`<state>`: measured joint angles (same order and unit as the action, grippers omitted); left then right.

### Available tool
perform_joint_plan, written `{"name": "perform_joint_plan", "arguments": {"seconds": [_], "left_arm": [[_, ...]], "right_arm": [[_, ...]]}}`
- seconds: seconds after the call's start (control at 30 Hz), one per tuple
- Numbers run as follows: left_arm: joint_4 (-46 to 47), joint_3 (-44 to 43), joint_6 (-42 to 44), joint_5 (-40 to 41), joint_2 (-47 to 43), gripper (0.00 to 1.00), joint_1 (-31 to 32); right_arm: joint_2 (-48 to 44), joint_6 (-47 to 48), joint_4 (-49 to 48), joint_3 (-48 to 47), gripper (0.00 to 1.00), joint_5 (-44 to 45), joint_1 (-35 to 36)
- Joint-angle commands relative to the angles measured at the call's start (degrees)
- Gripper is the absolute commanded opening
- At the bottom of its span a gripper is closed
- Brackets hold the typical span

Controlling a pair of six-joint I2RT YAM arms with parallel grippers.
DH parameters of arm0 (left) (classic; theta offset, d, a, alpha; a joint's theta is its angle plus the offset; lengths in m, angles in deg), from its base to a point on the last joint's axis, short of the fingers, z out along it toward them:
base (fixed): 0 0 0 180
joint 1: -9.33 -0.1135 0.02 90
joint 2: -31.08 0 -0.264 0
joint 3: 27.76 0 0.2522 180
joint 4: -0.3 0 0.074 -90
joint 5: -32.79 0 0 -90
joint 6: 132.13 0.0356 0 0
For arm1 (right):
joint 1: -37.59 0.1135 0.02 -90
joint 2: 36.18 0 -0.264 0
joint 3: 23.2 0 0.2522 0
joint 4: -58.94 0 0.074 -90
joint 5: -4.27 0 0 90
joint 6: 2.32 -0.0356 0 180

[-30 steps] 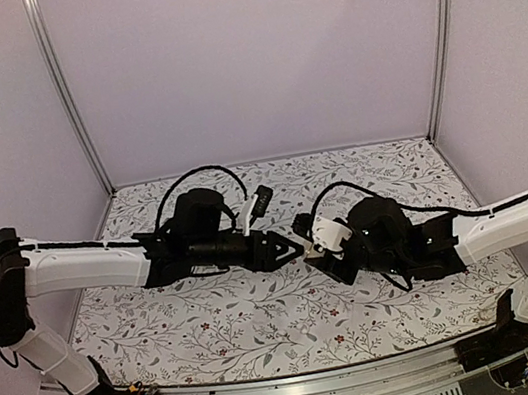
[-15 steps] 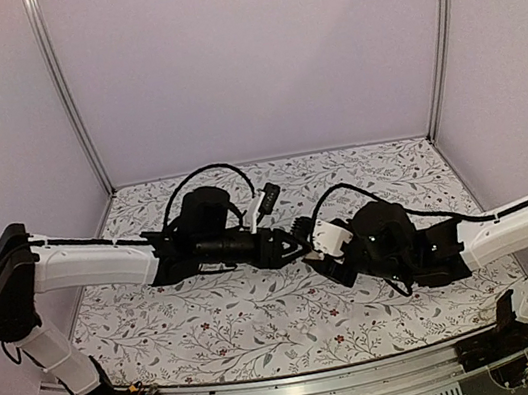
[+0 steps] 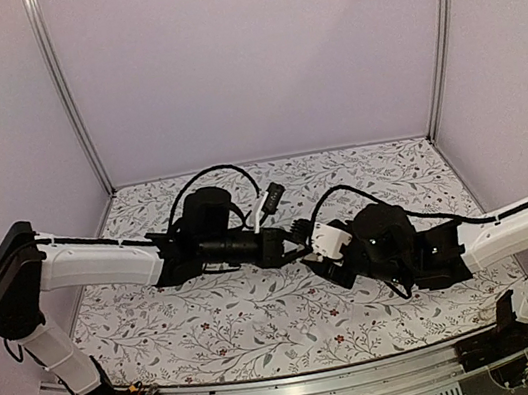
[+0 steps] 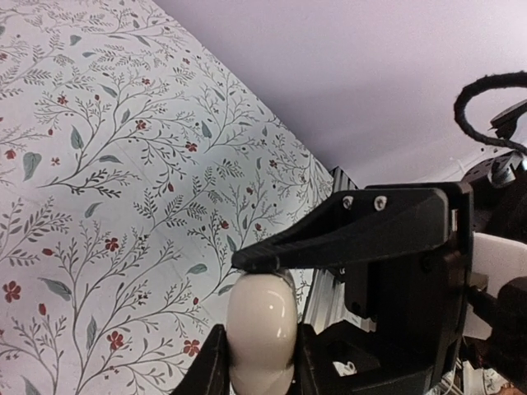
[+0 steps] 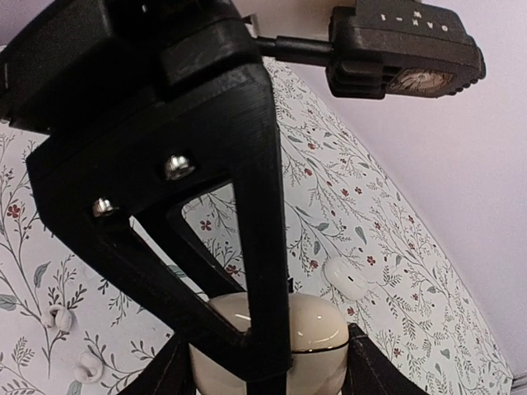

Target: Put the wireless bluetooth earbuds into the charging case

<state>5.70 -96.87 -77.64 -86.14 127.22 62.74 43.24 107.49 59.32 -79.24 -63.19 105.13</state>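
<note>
The charging case [image 5: 317,329], glossy white with a thin seam, hangs above the table between both grippers. My right gripper [image 5: 263,372] is shut on its wide sides. My left gripper [image 4: 260,364] pinches it across the thin way, a finger [image 4: 212,366] pressed on each face of the case [image 4: 262,325]. In the right wrist view the left gripper's black finger [image 5: 255,247] crosses the case front. One white oval thing lies on the floral table beyond the case. In the top view the grippers meet at mid-table [image 3: 306,251]; the case is hidden there.
Two small white bits [image 5: 56,318] [image 5: 86,369] lie on the table left of the case; what they are is unclear. The floral mat [image 3: 264,319] is walled by lilac panels. The left wrist camera [image 5: 403,41] hangs just above the case.
My left arm has reached right to the right gripper and its jaws have narrowed onto the case. The right arm has shifted slightly right, its grip unchanged.
</note>
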Motion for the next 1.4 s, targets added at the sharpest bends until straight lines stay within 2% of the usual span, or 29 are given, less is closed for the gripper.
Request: {"name": "perform_joint_plan", "arguments": {"seconds": [0.0,0.1,0.13,0.23,0.33,0.5,0.6,0.73,0.9,1.1,1.37], "left_arm": [[1.52,0.53,1.44,-0.82,-0.94,0.18,0.73],[0.88,0.81,2.76,-0.32,-1.87,0.09,0.65],[0.73,0.85,3.06,-0.22,-2.19,0.06,0.65],[-0.12,0.91,4.13,-0.06,-3.27,0.01,0.57],[-0.93,1.24,5.8,-0.23,-4.49,0.0,0.28],[-2.7,3.55,11.73,0.0,-7.9,0.0,-0.13],[-2.86,5.91,16.97,0.08,-11.24,0.0,0.05],[-3.51,8.54,23.86,0.25,-15.99,0.0,0.9],[-8.3,10.25,35.14,0.42,-20.6,0.0,5.27],[-9.93,10.29,39.67,1.63,-22.5,0.0,8.27],[-11.41,7.55,41.43,4.19,-20.12,0.0,10.91]], "right_arm": [[-1.72,-0.08,-2.32,0.45,0.45,0.94,0.61],[-2.14,-0.2,-2.55,0.6,0.47,1.01,0.59],[-2.22,-0.21,-2.72,0.62,0.51,1.08,0.57],[-2.62,-0.61,-2.51,0.53,0.72,0.32,0.57],[-5.1,-2.37,-1.05,0.79,0.85,-3.42,0.62],[-12.54,-7.1,4.18,2.6,0.91,-14.47,-1.47],[-17.17,-11.08,7.63,4.0,0.9,-25.02,-4.88],[-20.06,-15.75,11.9,3.94,0.87,-34.88,-7.07],[-21.05,-21.43,13.39,3.51,0.76,-43.56,-7.34],[-19.76,-23.79,15.39,0.68,0.62,-48.01,-7.32],[-13.74,-22.34,16.59,-3.4,0.54,-50.76,-7.34]]}}
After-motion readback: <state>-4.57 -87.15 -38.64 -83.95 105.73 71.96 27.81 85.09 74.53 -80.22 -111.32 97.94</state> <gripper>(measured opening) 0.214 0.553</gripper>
